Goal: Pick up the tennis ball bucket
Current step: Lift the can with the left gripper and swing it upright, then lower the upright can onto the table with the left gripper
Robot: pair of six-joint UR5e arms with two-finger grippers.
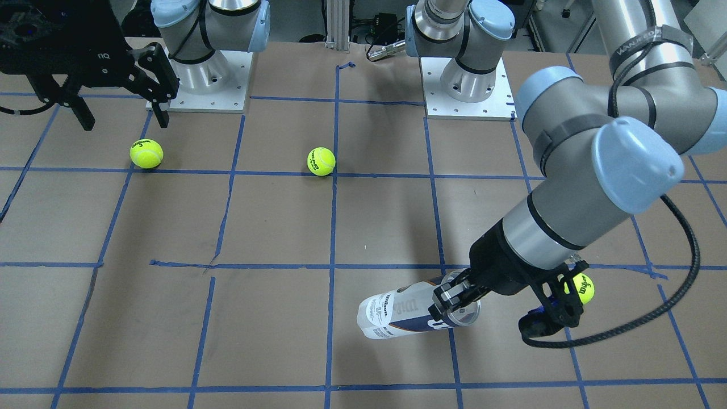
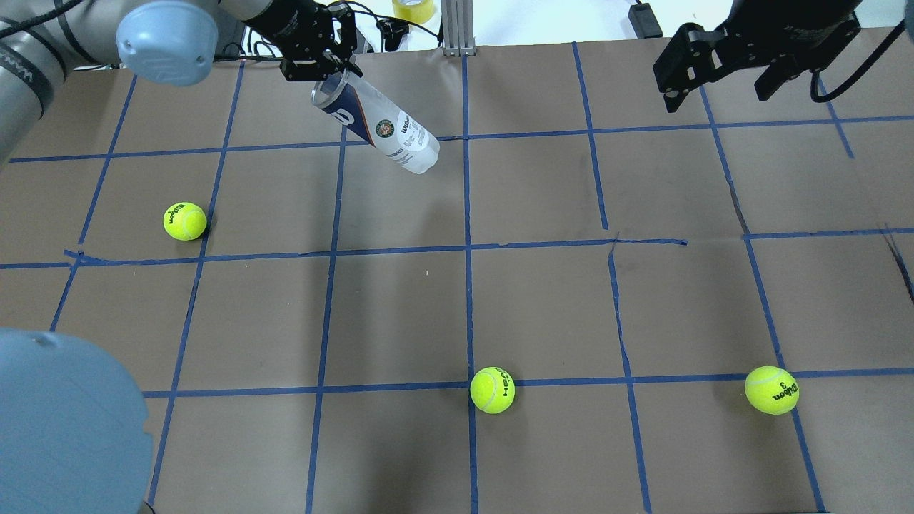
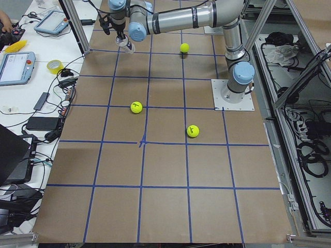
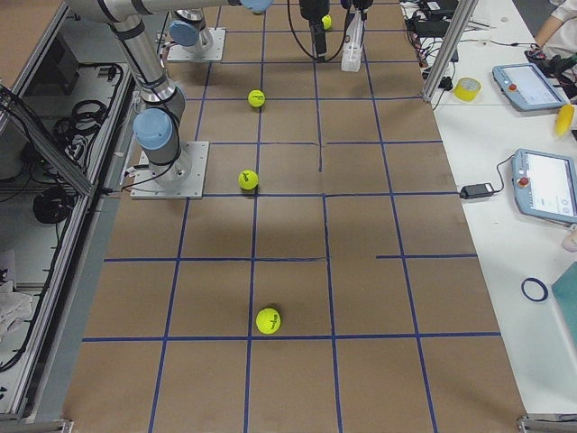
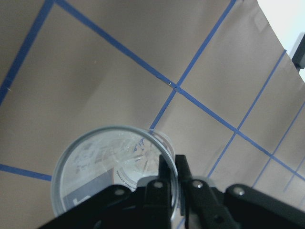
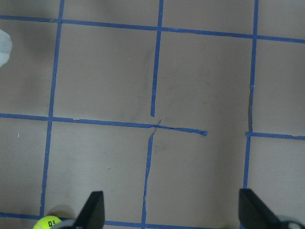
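The tennis ball bucket [image 2: 385, 132] is a clear tube with a white and navy Wilson label. My left gripper [image 2: 334, 68] is shut on its open rim and holds it tilted, its closed end hanging down over the far left part of the table. It also shows in the front view [image 1: 397, 311] with the left gripper [image 1: 451, 300]. In the left wrist view one finger is inside and one outside the rim of the tube [image 5: 105, 162]. My right gripper [image 2: 717, 89] is open and empty, high at the far right, away from the tube.
Five yellow-green tennis balls lie on the brown, blue-taped table: two at the left [image 2: 185, 220], one at the near middle [image 2: 492, 390], two at the near right [image 2: 771, 390]. Beyond the table's far edge lie a tape roll [image 2: 413, 9] and cables.
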